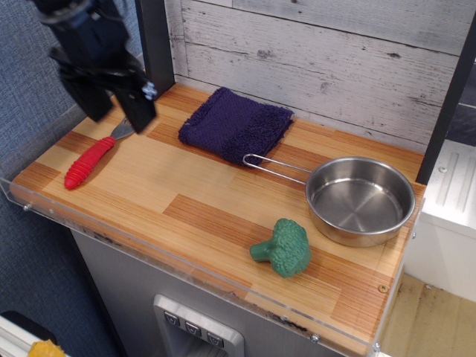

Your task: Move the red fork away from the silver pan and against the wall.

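The blue-grey woven wall (30, 89) runs along the left edge of the wooden counter (201, 201). The black gripper (119, 111) hangs above the counter's left end, its two fingers spread apart and holding nothing (its body hides the fork's silver head). A purple cloth (236, 123) lies by the plank wall. The silver pan (361, 199) sits far right. A green toy broccoli (284, 247) lies nearby. The red fork (88, 162) lies near the woven wall, well apart from the pan.
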`<state>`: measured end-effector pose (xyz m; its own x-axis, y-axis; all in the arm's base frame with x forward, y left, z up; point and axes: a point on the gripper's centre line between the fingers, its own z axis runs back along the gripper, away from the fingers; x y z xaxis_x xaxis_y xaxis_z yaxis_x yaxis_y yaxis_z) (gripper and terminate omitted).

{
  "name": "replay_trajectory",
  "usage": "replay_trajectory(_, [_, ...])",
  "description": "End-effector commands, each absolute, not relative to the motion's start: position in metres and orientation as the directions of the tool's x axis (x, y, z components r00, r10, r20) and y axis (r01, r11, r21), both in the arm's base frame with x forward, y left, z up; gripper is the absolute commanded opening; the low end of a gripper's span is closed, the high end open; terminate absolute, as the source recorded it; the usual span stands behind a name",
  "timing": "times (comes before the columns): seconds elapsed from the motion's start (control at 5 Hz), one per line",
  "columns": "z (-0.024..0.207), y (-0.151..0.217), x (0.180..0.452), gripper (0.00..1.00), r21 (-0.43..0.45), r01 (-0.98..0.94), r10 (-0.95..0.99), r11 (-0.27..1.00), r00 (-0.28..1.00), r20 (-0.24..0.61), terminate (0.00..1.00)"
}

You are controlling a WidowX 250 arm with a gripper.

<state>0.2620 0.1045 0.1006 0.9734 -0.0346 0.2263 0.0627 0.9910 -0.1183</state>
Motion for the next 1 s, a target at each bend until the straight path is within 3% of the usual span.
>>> replay_trajectory(0.0, [0.0885, 0.0880, 0.2498, 1.00, -0.080, 0.078, -0.061, 0.994, 0.977, 0.203, 0.00])
replay_trajectory(0.6, [0.0965, 0.0839, 0.2409, 1.00, -0.009, 0.013, -0.011, 1.000, 0.982, 0.187, 0.00])
replay_trajectory(0.8, [0.0965, 0.0839, 0.2409, 1.00, -0.009, 0.013, -0.011, 1.000, 0.982, 0.187, 1.00])
